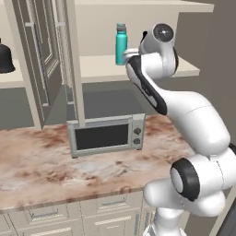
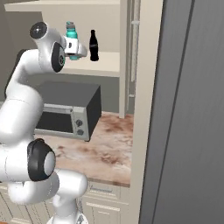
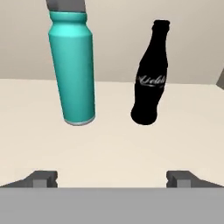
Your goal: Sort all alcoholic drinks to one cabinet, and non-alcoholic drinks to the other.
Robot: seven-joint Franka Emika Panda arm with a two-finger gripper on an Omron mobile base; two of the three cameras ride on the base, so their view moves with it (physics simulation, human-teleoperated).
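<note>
Standing wide apart, fingers (image 3: pixel 43 178) hold nothing before teal bottle (image 3: pixel 74 70).

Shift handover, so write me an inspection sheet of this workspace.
Surface: marbled counter below, pale cabinet shelf above.
Job's things: teal bottle and cola bottle upright on the shelf, apart. Squat black bottle on the far-left shelf.
Clutter: toaster oven on the counter.
Grippers: tool open, empty, in front of the two bottles.
Cables: nothing seen.
Surroundings: open cabinet door, drawers under the counter.
</note>
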